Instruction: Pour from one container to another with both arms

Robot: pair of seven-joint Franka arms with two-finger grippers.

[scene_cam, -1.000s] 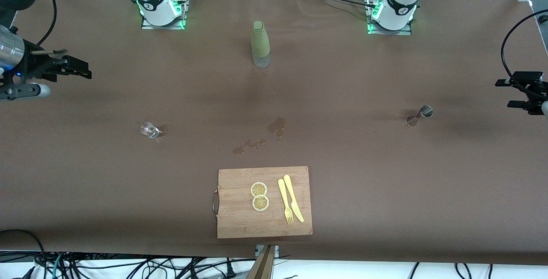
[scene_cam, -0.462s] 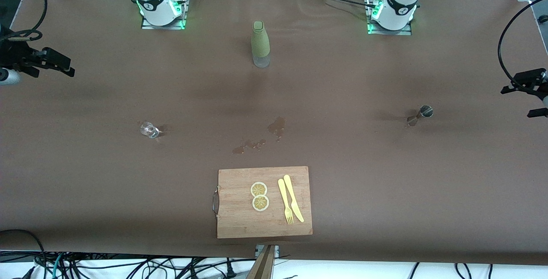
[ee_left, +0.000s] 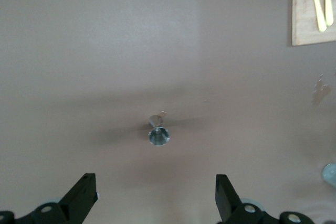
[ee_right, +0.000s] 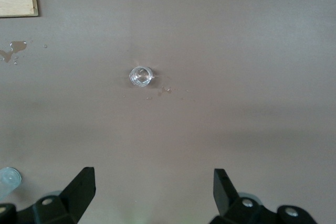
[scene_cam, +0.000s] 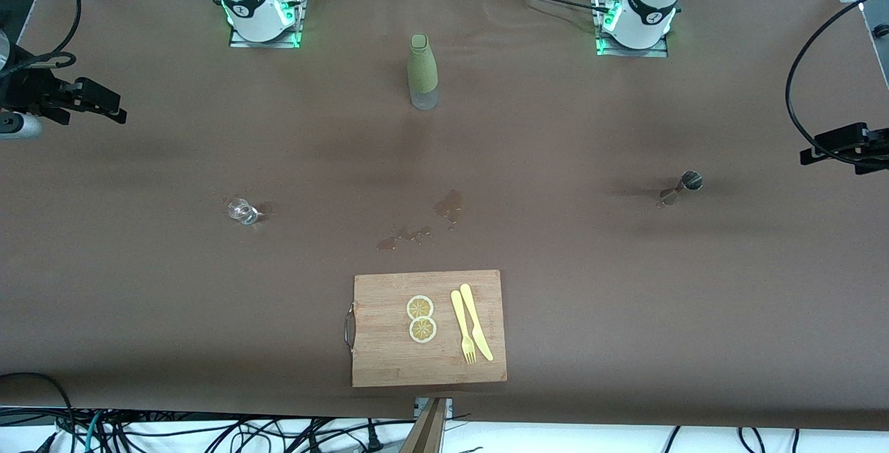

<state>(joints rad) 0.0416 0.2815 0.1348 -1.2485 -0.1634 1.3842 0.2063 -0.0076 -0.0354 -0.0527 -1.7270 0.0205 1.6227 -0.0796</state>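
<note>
A small clear glass stands on the brown table toward the right arm's end. A metal jigger stands toward the left arm's end. Between the two bases stands a tall green bottle. My right gripper hangs high over the table's end, open and empty; in its wrist view the glass lies well ahead of the open right gripper. My left gripper hangs over its own end of the table, also open and empty. Its wrist view shows the jigger ahead of the open left gripper.
A wooden cutting board with two lemon slices, a yellow fork and a knife lies nearest the front camera. Wet spill stains mark the cloth between board and bottle.
The right gripper shifted slightly toward its end of the table, and the left gripper rose and turned at the other end. Glass, jigger and bottle have not moved.
</note>
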